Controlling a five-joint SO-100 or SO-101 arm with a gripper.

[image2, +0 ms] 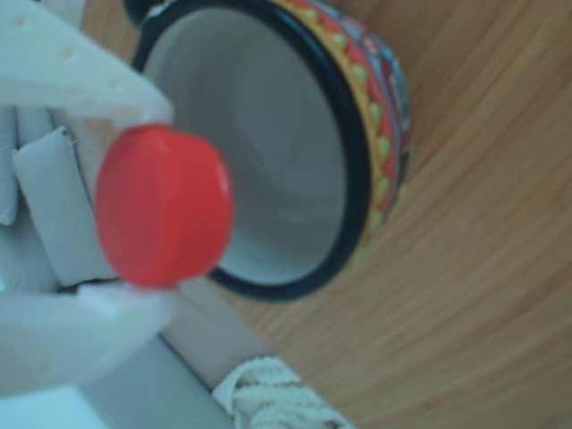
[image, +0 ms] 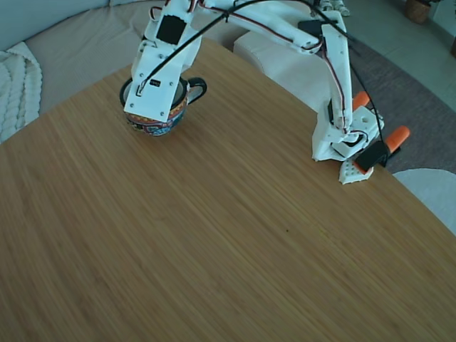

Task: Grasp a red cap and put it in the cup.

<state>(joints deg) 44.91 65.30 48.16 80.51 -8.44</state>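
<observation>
Bamboo-grained table beside a beige sofa — jaws pinching the red cap above the cup.

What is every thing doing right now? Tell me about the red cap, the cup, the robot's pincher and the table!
red cap: pinched between the two fingers, over the cup's rim, not dropped yet.
cup: upright on the table, inside looks empty.
gripper: shut on the red cap, right at the cup's mouth.
table: bare wood, with the cup and the robot's base on it.

One red cap, one cup, one gripper, one table
</observation>
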